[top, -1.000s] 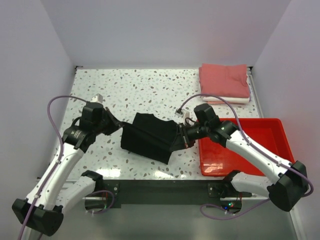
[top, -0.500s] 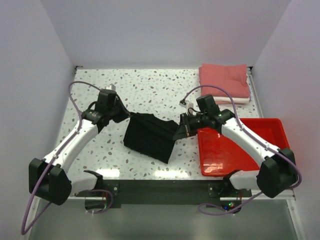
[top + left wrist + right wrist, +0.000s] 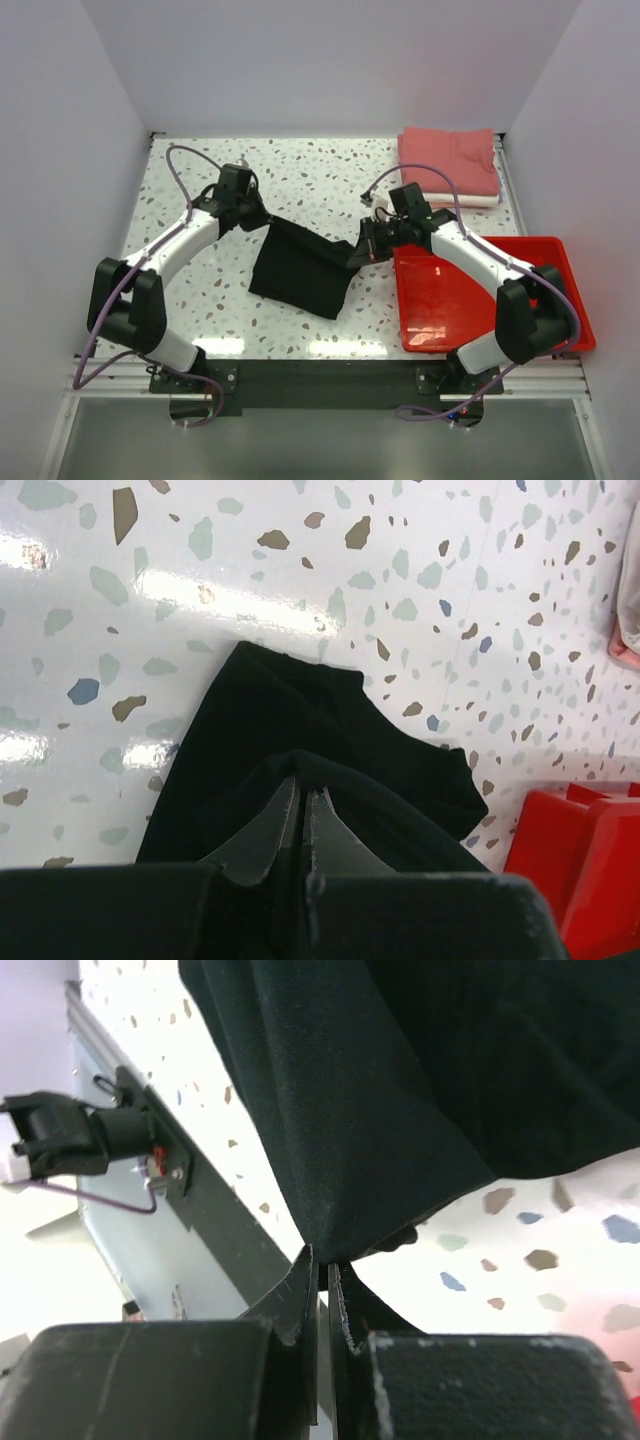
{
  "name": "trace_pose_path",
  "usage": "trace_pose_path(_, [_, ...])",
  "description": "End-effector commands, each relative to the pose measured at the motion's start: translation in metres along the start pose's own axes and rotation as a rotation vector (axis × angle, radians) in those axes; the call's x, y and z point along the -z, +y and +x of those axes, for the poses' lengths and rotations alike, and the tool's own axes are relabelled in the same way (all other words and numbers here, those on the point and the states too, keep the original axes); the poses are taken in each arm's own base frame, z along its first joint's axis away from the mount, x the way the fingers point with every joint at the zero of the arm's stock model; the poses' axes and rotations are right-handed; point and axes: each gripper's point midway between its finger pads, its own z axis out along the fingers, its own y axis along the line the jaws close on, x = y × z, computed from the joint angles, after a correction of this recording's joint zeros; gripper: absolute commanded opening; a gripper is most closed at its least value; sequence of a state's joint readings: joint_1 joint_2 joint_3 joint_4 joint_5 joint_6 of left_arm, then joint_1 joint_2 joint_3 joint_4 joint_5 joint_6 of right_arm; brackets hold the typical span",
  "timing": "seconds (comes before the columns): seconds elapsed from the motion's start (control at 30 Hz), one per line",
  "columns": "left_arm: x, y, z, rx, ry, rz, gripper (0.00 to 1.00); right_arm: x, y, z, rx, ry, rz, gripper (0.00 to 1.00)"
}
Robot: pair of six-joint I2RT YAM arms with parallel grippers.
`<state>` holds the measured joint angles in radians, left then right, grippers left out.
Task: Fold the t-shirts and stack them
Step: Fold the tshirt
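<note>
Black shirt [image 3: 300, 270]: lay mid-surface [image 3: 300, 170] between the two arms, already narrowed to a rough panel. Its near edge was lifted and pulled taut between both hands, and its far part rested on the speckled top.
Left hand [image 3: 258, 222]: clenched on the near-left corner. In its wrist view the fingers met with dark cloth pinched between them.
Right hand [image 3: 362, 252]: clenched on the near-right corner, just beside the tray's left wall. Its wrist view showed the cloth hanging from closed fingertips.
Pink shirt [image 3: 448, 160]: folded, at the far right corner, well apart from the black one.
White shirt [image 3: 455, 200]: folded under the pink one, with only its near edge showing.
Tray [image 3: 480, 310]: red plastic, right of the black shirt.
Step in hand: probably mid-fold, with the raised edge spread and ready to be laid over. Stacking had not yet begun for this shirt.
Next move: likely both hands releasing the edge together over the resting part. That called for level hands and even tension so no crease formed, the edge set down square, and only then a release.
</note>
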<state>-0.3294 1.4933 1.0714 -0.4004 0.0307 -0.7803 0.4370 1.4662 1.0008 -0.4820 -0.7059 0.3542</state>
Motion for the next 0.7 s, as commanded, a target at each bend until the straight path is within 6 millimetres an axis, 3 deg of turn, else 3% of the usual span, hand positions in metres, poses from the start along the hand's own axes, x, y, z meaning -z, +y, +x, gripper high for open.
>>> trace_pose_path(0.0, [-0.01,-0.012,-0.037,-0.027,-0.105,0.011,0.0,0.004,-0.008,-0.022,0.035,-0.059,0.055,0.0])
trace_pose_path(0.3, [-0.046,-0.002,-0.03,-0.032,-0.047,-0.051,0.0,-0.016,-0.035,-0.045,-0.024,-0.104,0.082,0.02])
trace_pose_path(0.37, [-0.052,0.001,-0.029,-0.028,-0.039,-0.068,0.02,-0.017,-0.039,-0.052,-0.027,-0.122,0.098,0.07])
trace_pose_path(0.43, [-0.057,0.001,-0.028,-0.026,-0.031,-0.073,0.13,-0.018,-0.05,-0.058,-0.033,-0.14,0.153,0.19])
trace_pose_path(0.47, [-0.059,0.001,-0.027,-0.026,-0.025,-0.073,0.18,-0.016,-0.051,-0.064,-0.024,-0.152,0.166,0.33])
trace_pose_path(0.53, [-0.059,0.0,-0.028,-0.028,-0.026,-0.069,0.4,-0.014,-0.054,-0.075,-0.015,-0.177,0.196,0.53])
trace_pose_path(0.57, [-0.059,0.0,-0.029,-0.029,-0.026,-0.069,0.5,-0.013,-0.055,-0.077,-0.011,-0.18,0.201,0.66])
trace_pose_path(0.6, [-0.057,-0.001,-0.03,-0.028,-0.029,-0.069,0.68,-0.012,-0.053,-0.079,-0.005,-0.182,0.196,0.99])
trace_pose_path(0.67, [-0.05,-0.002,-0.032,-0.028,-0.038,-0.069,0.78,-0.009,-0.044,-0.082,0.017,-0.182,0.168,0.99])
